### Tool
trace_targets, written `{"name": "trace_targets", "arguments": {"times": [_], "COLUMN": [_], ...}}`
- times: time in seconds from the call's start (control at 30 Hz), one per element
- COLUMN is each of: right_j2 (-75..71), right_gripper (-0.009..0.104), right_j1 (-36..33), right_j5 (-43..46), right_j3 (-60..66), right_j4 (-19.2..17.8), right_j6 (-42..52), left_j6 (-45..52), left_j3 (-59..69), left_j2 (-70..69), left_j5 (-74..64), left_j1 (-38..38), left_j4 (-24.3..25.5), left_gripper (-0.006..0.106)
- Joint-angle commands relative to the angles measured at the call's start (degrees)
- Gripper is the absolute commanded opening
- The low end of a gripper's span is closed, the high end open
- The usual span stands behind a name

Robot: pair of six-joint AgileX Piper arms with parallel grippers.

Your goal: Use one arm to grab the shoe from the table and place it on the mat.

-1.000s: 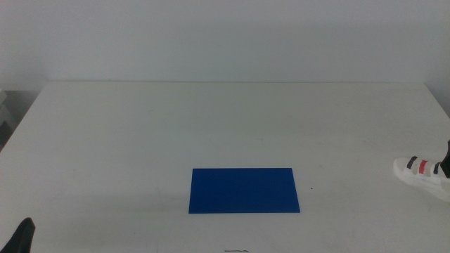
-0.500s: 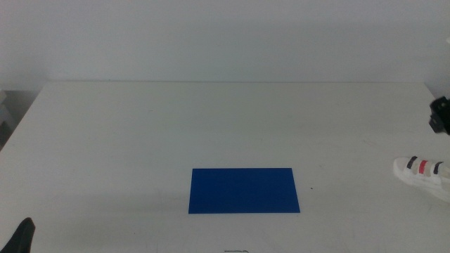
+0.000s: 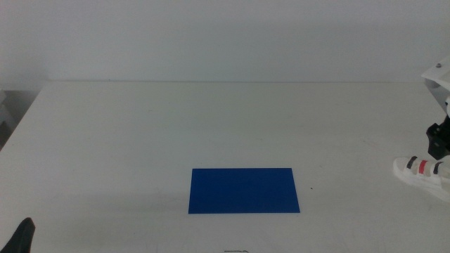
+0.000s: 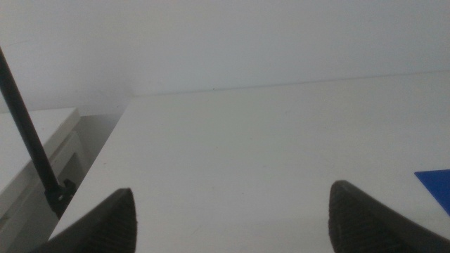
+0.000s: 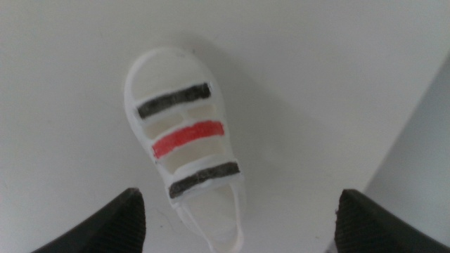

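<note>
On the white table [image 3: 211, 126] before a pale wall [image 3: 225, 35], the right hand [image 3: 437, 140] hovers released above the shoe [image 5: 186, 147].

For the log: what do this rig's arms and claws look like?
Right arm: only its end shows at the picture's edge, a white bracket above a black claw. Left claw: a dark tip at the bottom edge. In the wrist views both claws show two dark, rounded jaws. No markings or cables visible.

We see the white strapped shoe [image 3: 422, 173] flat at the table's [image 3: 211, 126] right edge; blue mat [image 3: 244, 190] near front-centre.
</note>
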State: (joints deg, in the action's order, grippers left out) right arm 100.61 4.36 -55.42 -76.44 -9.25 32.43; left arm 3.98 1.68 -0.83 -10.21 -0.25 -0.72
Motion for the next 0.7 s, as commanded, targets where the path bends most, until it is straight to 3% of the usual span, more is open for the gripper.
{"name": "trace_targets", "arguments": {"times": [0.0, 0.13, 0.23, 0.67], "right_j2": [-0.6, 2.3, 4.0, 6.2], "right_gripper": [0.070, 0.065, 0.065, 0.065], "right_j1": [2.4, 5.4, 6.1, 6.1], "right_j5": [-1.5, -2.1, -2.4, -2.5], "right_j3": [-3.3, -4.3, -4.3, -4.3], "right_j4": [3.1, 10.5, 12.8, 11.5], "right_j6": [4.9, 11.0, 15.3, 16.4], "left_j6": [-0.9, -0.9, -0.9, -0.9], "left_j3": [-0.2, -0.2, -0.2, -0.2], "left_j2": [-1.1, -1.1, -1.1, -1.1], "left_j5": [4.7, 4.7, 4.7, 4.7], "left_j1": [-0.2, -0.2, -0.2, -0.2], "left_j4": [-0.5, -0.5, -0.5, -0.5], "left_gripper": [0.094, 0.094, 0.094, 0.094]}}
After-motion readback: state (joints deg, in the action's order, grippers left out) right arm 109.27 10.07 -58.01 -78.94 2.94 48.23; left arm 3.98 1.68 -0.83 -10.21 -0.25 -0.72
